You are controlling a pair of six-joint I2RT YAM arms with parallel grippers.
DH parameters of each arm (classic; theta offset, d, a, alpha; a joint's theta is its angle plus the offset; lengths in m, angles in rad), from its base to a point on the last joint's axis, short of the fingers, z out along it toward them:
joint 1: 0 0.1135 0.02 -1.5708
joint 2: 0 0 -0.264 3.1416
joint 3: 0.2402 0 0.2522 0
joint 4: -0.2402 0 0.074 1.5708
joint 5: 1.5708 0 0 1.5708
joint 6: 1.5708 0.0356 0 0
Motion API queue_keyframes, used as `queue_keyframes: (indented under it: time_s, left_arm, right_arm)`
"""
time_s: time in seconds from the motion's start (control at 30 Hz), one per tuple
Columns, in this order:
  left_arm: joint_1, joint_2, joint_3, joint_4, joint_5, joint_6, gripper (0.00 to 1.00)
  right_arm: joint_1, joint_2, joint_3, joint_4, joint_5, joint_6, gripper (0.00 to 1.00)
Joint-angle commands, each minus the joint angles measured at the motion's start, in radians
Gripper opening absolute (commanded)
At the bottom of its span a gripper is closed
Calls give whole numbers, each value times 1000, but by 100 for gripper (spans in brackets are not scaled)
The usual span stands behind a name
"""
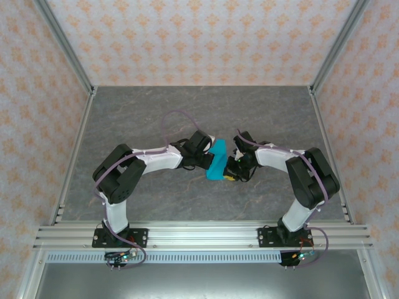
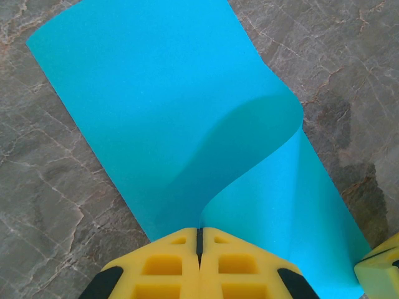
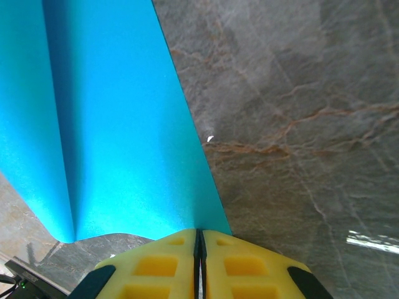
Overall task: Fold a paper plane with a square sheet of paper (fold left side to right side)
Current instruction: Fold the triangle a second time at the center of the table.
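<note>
The square sheet of paper (image 1: 218, 160) is bright cyan-blue and lies mid-table between both arms, partly lifted and curled over itself. In the left wrist view the sheet (image 2: 156, 106) rises in a loose bend with no crease, and my left gripper (image 2: 200, 232) is shut on its near edge. My right gripper (image 3: 199, 233) is shut on the sheet's (image 3: 112, 124) near corner, beside a soft fold line. From above, the left gripper (image 1: 207, 161) and the right gripper (image 1: 232, 169) flank the paper. The paper plane is not yet made.
The grey marbled table (image 1: 156, 112) is walled by patterned panels and metal rails (image 1: 199, 235) along the near edge. A yellow fingertip of the right gripper (image 2: 380, 271) pokes into the left wrist view at the lower right, close to the paper.
</note>
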Motion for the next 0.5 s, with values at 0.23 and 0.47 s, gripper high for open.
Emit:
queue_keyframes:
  time_s: [0.23,0.47]
  left_arm:
    - [11,50,-5,23,-9,20,0]
    - [11,71,-7,23,-6,21,0]
  right_arm:
    - [10,40,-4,-56,57,-11,13]
    - [11,44,0,-58,57,-13,13]
